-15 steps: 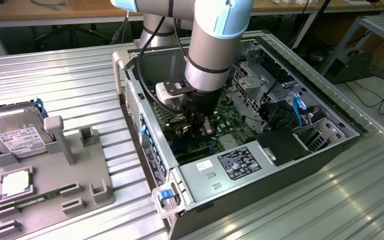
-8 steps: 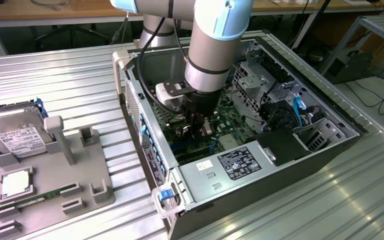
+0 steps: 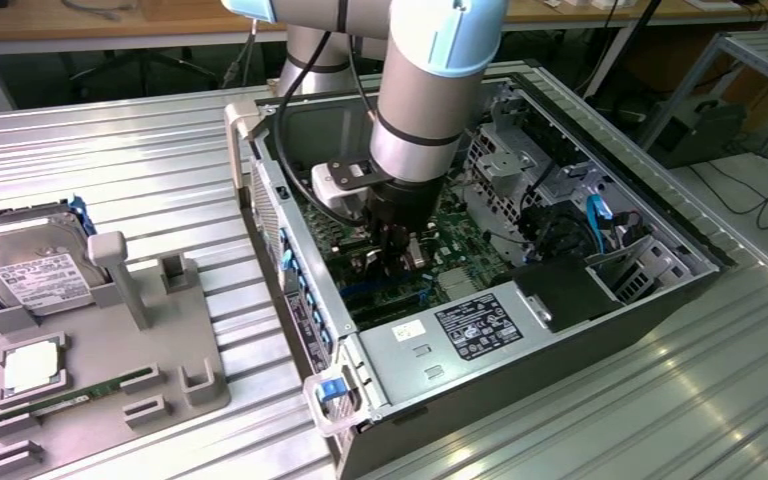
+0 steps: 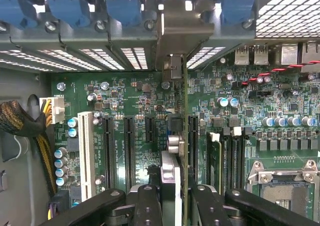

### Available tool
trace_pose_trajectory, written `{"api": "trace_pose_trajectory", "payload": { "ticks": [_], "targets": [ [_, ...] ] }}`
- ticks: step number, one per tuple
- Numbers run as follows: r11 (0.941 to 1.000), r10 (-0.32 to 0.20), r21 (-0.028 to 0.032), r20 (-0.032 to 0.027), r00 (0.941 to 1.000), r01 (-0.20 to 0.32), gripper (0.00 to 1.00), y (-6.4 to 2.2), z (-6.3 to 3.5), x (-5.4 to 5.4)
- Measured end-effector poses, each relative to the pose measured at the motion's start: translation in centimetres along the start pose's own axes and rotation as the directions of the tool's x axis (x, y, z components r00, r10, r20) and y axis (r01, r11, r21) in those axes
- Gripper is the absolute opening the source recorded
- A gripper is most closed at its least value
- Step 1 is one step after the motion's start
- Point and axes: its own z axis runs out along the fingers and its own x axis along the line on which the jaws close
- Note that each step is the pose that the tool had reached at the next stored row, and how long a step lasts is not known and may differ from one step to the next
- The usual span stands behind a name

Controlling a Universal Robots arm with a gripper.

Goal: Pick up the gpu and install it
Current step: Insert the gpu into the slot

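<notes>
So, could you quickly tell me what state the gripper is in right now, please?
Gripper: closed on the gpu, holding it edge-on above the motherboard slots inside the computer case.

arm (image 3: 424, 90): showing silver-grey tube, pale blue joint caps, black band
cable (image 3: 307, 60): running black alongside
gripper (image 4: 172, 196): showing black linked fingers, round pivot screws

My arm (image 3: 424, 90) reaching steeply downward, wrist vertical, gripper (image 4: 172, 196) pointing straight down, fingers (image 4: 147, 206) clamped partway on a thin edge
</notes>
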Motion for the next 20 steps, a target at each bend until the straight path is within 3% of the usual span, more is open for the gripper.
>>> {"api": "trace_pose_trajectory", "payload": {
  "ticks": [20],
  "targets": [
    [1.0,0.0,-0.0006,-0.0002,1.0,0.0,0.29,0.0,0.46,0.1]
  ]
}}
